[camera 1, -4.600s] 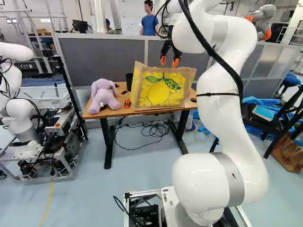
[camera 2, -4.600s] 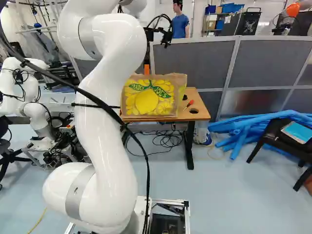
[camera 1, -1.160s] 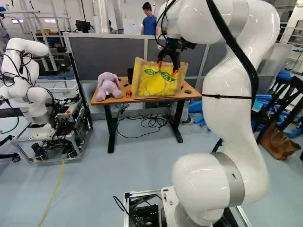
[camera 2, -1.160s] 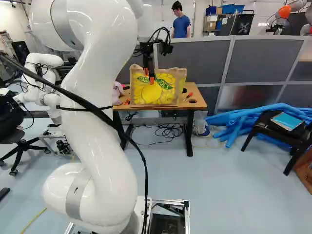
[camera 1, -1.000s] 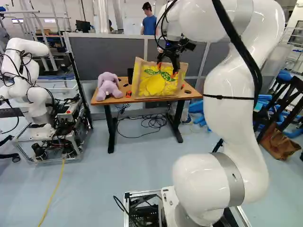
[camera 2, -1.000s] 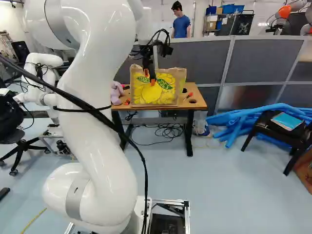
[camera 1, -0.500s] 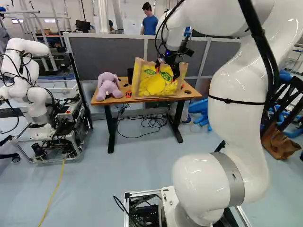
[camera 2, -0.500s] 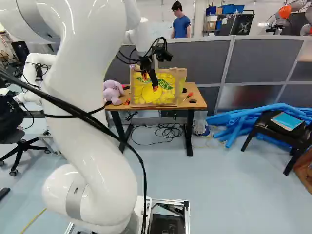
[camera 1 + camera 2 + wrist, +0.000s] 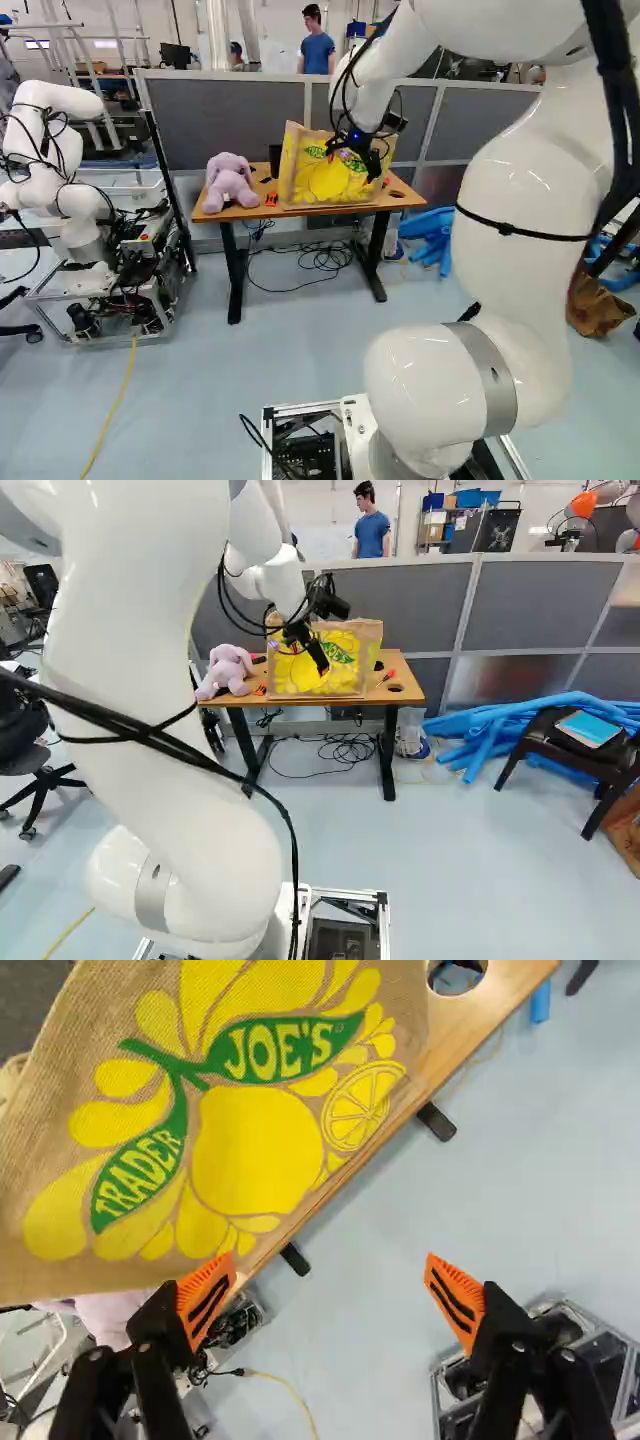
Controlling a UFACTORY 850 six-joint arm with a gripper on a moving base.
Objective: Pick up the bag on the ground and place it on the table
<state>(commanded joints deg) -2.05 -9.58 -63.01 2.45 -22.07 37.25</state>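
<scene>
On the wooden worktop [image 9: 465,1035], yellow-printed burlap bag [image 9: 255,1150], apparently delivered
Black, orange-padded pincer [image 9: 330,1288] wide open, empty — next, retreat clear.

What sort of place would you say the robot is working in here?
Probably a robotics lab or workshop: another robot stands on a wheeled frame, cables lie beneath the desk, and grey partitions divide the room.

Bag [image 9: 255,1150]: tan weave, yellow lemon-and-petal print, green leaves with pale yellow lettering; tabletop [image 9: 408,673]: orange-brown; plush toy [image 9: 228,183]: lilac; partition [image 9: 410,605]: grey; arm [image 9: 520,280]: white, grey-banded; gripper [image 9: 322,668]: black, pads [image 9: 203,1295] orange, black-striped; tubes [image 9: 500,718], right of frame: bright blue
</scene>
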